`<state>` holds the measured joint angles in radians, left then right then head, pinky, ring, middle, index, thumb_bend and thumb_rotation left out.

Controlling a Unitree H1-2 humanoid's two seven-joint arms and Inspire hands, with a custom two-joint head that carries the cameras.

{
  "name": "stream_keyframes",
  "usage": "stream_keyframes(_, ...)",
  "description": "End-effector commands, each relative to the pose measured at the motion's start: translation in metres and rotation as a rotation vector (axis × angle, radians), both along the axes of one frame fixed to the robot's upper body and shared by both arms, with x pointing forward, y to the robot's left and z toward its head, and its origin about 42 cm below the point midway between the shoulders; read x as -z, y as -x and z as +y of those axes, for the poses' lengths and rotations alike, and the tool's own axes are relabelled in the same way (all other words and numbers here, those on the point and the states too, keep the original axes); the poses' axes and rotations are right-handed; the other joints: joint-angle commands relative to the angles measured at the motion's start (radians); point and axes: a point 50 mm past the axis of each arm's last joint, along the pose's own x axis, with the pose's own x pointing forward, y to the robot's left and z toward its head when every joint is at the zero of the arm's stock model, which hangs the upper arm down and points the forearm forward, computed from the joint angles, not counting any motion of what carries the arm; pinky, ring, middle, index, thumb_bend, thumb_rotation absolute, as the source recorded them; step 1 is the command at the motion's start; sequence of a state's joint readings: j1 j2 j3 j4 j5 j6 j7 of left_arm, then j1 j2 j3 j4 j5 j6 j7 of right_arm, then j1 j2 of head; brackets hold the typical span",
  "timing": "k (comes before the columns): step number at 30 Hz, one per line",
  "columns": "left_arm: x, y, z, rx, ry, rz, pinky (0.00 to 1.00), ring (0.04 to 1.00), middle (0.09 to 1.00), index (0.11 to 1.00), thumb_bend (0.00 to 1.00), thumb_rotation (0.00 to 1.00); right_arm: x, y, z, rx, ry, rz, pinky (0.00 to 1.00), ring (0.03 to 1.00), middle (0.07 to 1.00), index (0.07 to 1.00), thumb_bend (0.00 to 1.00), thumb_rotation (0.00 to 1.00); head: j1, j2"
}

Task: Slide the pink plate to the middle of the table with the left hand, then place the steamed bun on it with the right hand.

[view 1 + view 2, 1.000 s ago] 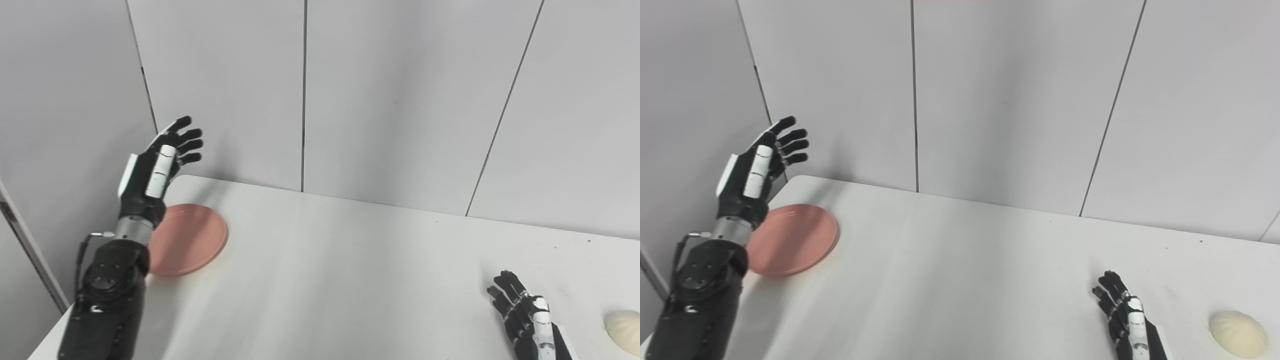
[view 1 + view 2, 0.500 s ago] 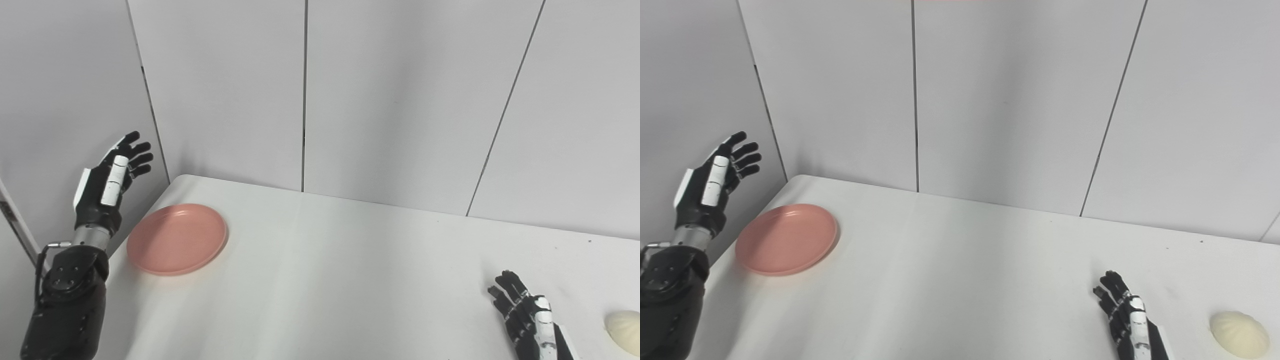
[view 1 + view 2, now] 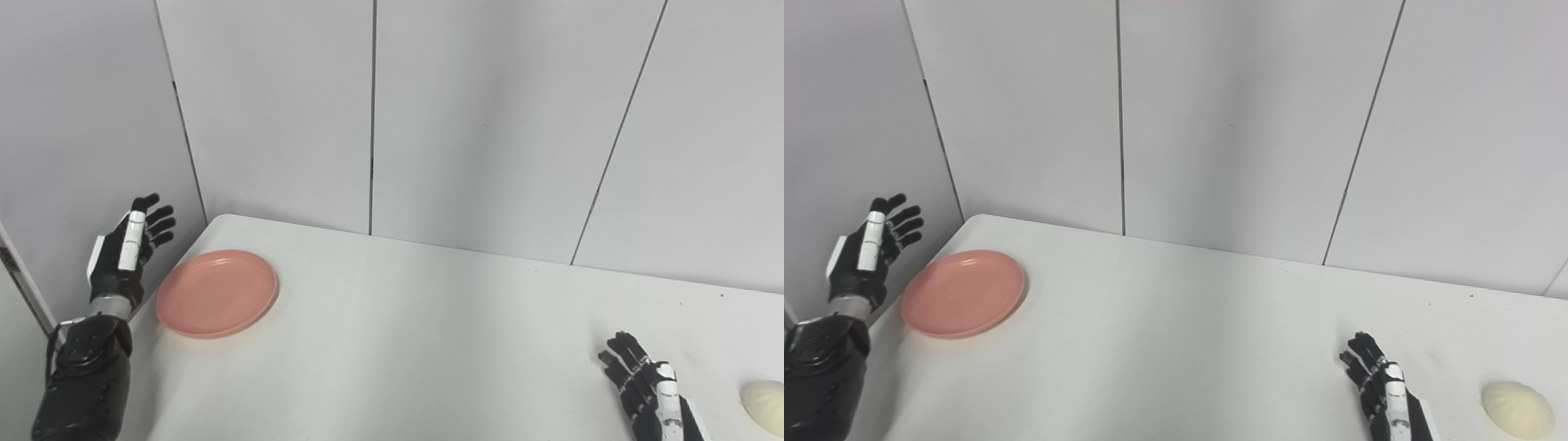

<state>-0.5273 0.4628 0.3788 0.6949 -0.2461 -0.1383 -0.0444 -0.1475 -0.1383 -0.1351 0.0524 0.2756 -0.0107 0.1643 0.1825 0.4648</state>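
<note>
Nearest, at the bottom right, the right hand (image 3: 1379,384) lies low over the white table (image 3: 1176,343), fingers spread, holding nothing, with the steamed bun (image 3: 1517,409) sitting on the tabletop just to its right, not touching. Farther back at the left, the left hand (image 3: 125,250) is raised beside the table's left edge, fingers apart and empty, close to but clear of the pink plate (image 3: 216,292). Plate sits flat near the far-left corner, grey wall panels (image 3: 478,116) behind.
</note>
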Motion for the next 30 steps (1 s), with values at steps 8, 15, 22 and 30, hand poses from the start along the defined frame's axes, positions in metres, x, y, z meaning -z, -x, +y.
stream_keyframes(8, -0.016, -0.011, 0.005, -0.014, 0.043, -0.055, 0.82, 0.798, 0.804, 0.848, 0.8, 0.88, 0.009, 0.004, -0.001, 0.016, -0.016, 0.011, 0.94, 0.861, 0.88, 0.861, 0.78, 0.96, -0.007, 0.0)
stream_keyframes(15, 0.0, -0.011, 0.005, -0.021, 0.064, -0.019, 0.83, 0.8, 0.799, 0.853, 0.82, 0.88, 0.008, 0.004, 0.0, 0.018, -0.017, 0.01, 0.94, 0.859, 0.879, 0.858, 0.79, 0.95, -0.009, -0.002)
stream_keyframes(22, 0.007, -0.01, -0.004, 0.002, 0.062, -0.011, 0.81, 0.783, 0.797, 0.833, 0.82, 0.88, 0.009, 0.004, -0.001, 0.014, -0.012, 0.007, 0.95, 0.865, 0.884, 0.867, 0.78, 0.96, -0.017, -0.002)
stream_keyframes(30, 0.01, -0.012, -0.024, 0.06, 0.109, -0.022, 0.85, 0.799, 0.808, 0.849, 0.8, 0.86, 0.008, 0.004, -0.002, 0.016, -0.009, 0.011, 0.95, 0.864, 0.882, 0.866, 0.79, 0.96, -0.02, 0.004)
